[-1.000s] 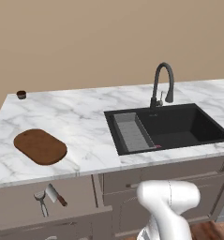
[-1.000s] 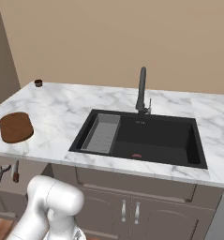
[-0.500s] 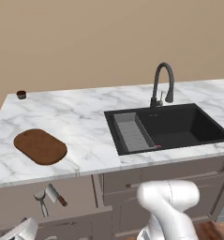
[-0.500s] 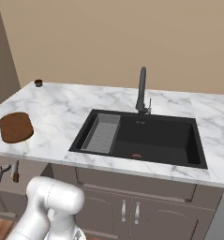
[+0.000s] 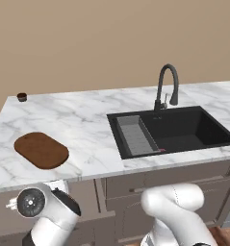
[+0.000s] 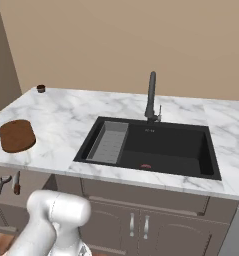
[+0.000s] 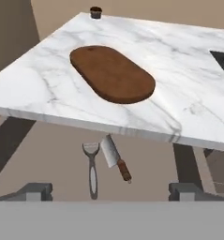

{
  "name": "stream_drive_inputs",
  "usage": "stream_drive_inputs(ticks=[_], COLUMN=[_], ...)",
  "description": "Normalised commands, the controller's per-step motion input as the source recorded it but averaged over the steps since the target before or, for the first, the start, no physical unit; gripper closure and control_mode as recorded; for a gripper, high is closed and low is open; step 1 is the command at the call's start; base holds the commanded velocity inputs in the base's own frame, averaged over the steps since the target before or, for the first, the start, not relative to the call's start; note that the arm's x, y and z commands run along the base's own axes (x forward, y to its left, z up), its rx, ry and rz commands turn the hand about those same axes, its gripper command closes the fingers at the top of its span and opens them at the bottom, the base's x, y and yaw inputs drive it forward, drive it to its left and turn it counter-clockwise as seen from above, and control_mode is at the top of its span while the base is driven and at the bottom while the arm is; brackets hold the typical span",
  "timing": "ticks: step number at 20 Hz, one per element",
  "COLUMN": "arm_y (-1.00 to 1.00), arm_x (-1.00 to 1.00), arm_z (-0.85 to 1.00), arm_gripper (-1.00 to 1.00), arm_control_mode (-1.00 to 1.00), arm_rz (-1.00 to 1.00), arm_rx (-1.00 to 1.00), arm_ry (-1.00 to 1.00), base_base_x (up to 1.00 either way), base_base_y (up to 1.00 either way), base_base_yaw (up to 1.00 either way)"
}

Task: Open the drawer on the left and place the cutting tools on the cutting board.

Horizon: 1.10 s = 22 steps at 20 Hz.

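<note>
Silver and reddish-brown, the cleaver (image 7: 115, 161) lies in the open drawer (image 7: 48, 154) just beside the grey peeler (image 7: 92, 164), both below the near edge of the counter (image 7: 188, 89); the right base view shows the same pair at the far left, the peeler (image 6: 3, 185) next to the cleaver (image 6: 16, 182). Over the last second the arm has swung up from the bottom edge until its wrist covers the drawer in the left base view, and the end effector (image 7: 108, 193) now hangs above the two tools, jaws spread wide and holding nothing. My reading is that the drawer step is done and the first pick is about to start. The cutting board (image 7: 111, 72) sits bare on the counter, directly beyond the drawer, so neither tool has been delivered.

Count: two cutting tools (one cleaver, one peeler), one cutting board, one small dark cup (image 7: 95, 12) at the far left corner, one sink (image 5: 176, 129) with one faucet (image 5: 165, 89) to the right.
</note>
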Motion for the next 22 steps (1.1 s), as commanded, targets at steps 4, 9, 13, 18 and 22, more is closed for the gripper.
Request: stream_drive_inputs(ticks=[4,9,13,18,22], arm_y=[-0.50,-0.21,0.00,0.00,0.08], arm_x=[0.64,0.27,0.01,0.02,0.04], arm_z=[0.00,0.00,-0.14,-0.33,-0.39], arm_gripper=[-1.00,-1.00,-1.00,-1.00,-1.00], arm_control_mode=[-1.00,-1.00,-1.00,-1.00,-1.00], arm_rz=[-0.01,0.00,0.00,0.00,0.00], arm_rx=[0.31,0.24,0.14,0.03,0.00], arm_ry=[0.38,0.40,0.41,0.41,0.28], base_base_x=[0.00,0.00,0.00,0.00,0.00], base_base_y=[0.00,0.00,0.00,0.00,0.00], base_base_yaw=[0.00,0.00,0.00,0.00,0.00])
